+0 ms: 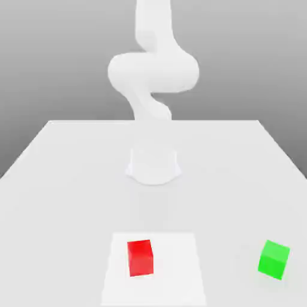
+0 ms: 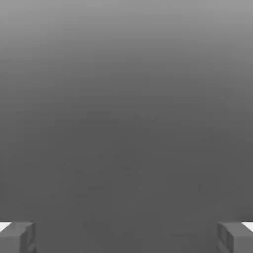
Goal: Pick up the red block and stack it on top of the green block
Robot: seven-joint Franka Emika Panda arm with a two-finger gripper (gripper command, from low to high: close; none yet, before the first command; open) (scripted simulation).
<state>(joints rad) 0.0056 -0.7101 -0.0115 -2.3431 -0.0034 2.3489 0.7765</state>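
Red block on white patch; green block apart

My arm stands up tall at back middle of exterior view. Round foot sits flat, wide at bottom. Thin part above foot goes up, leans a bit to exterior view's left. Then big fat bend pokes out both sides. Top part goes straight up. My gripper wide open, two fingers far apart, nothing between.
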